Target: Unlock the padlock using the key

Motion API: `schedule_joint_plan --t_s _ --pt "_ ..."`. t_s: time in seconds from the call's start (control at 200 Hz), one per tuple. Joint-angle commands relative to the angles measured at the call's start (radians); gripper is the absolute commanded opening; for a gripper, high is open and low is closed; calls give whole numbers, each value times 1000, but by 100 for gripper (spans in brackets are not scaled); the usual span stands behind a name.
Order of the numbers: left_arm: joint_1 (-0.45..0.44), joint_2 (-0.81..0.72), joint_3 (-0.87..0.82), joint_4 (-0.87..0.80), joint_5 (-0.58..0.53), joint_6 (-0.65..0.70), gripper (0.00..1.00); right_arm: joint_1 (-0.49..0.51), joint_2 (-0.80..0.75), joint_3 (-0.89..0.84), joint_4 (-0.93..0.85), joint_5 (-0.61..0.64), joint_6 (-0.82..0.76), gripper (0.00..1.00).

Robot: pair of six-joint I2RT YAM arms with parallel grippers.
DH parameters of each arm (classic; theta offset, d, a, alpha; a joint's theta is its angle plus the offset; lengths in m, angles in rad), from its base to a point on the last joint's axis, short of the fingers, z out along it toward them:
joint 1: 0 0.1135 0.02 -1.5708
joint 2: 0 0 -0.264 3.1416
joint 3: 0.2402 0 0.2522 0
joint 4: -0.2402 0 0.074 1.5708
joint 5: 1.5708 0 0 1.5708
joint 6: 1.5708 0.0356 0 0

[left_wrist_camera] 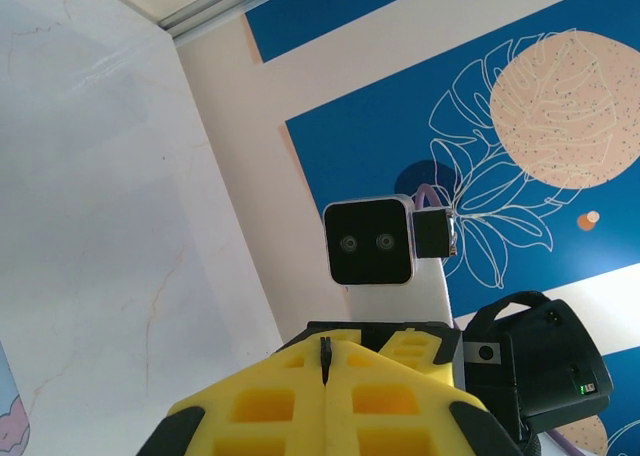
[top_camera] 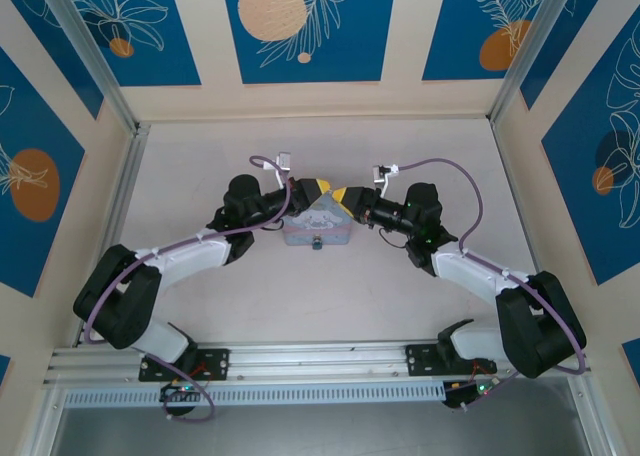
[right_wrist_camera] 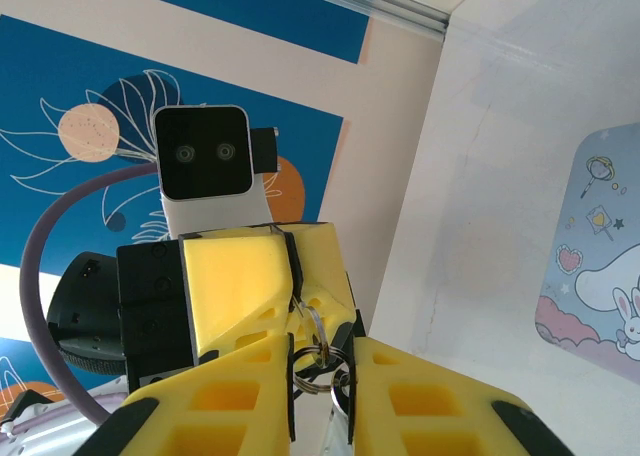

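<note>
Open worktop (top_camera: 330, 296) all round tin (top_camera: 318, 224), walls (top_camera: 300, 101) well apart. Padlock (top_camera: 317, 243) on tin's near side. Left tool (left_wrist_camera: 325, 371) clamped on key (left_wrist_camera: 324, 352); right tool (right_wrist_camera: 320, 376) barely parted round key rings (right_wrist_camera: 308, 361), grip unclear.

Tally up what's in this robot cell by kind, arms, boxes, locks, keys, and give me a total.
Robot arms: 2 (left, right)
Tin box: 1
Padlock: 1
Key on rings: 1
Total: 5
</note>
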Motion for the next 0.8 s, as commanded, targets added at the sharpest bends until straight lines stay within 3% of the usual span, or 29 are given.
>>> schedule_joint_plan --t_s 0.0,0.6,0.645,0.735,0.795 --pt "-9 9 -5 25 -8 1 0 0 -11 -8 25 -14 0 20" --pt "-13 9 -11 25 -13 0 0 0 4 26 22 -20 5 8" --pt "-13 9 -12 25 -15 1 0 -1 2 24 22 -23 5 11" --pt "-12 6 -11 21 -15 2 0 -17 -11 15 9 -20 5 33" --pt "-13 4 -9 18 -15 3 0 -35 -30 0 3 -14 7 36"
